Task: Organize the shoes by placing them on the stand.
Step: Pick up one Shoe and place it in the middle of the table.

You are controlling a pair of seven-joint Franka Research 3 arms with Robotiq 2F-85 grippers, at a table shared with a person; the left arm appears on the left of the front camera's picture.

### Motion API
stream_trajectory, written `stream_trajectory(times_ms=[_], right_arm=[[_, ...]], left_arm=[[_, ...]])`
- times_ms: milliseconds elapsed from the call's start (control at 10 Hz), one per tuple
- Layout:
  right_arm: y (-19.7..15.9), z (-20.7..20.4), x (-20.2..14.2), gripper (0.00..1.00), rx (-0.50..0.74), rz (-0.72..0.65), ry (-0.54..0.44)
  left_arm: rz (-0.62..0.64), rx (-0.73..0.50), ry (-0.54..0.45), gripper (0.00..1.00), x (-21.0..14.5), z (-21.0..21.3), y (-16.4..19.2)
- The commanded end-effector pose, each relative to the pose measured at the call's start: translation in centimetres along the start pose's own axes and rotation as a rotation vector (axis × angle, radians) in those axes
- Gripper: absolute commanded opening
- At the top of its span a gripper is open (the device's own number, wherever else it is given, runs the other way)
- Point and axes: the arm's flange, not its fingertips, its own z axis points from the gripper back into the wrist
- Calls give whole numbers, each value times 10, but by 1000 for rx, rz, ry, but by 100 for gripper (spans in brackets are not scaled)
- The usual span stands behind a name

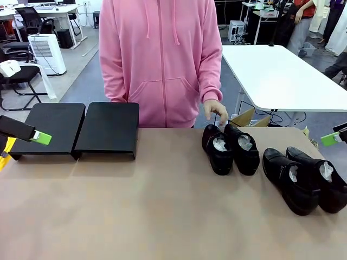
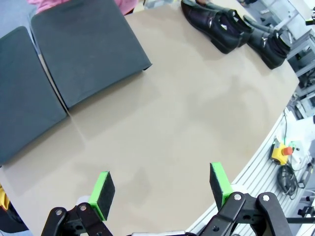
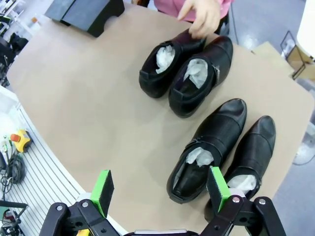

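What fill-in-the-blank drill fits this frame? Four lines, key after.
1. The table holds ____ black shoes.
2. The stand carries ____ of them.
3. Each shoe is stuffed with crumpled white ____.
4. The left claw and right claw both stand ____.
Missing words: four; none; paper; open.

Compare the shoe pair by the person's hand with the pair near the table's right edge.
The middle pair has the person's hand at its far end; the right pair lies untouched. The middle pair sits farther from the robot, the right pair nearer and more slanted. Both are glossy black and paper-stuffed.
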Motion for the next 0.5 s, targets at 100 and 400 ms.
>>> stream_trajectory(times_ms=[100,400], right_arm=[[0,1,0,100,6,11,-4],[0,1,0,100,6,11,-4]], left_arm=[[-19,-15,-4,100,-1,1,0],[-19,-15,-4,100,-1,1,0]])
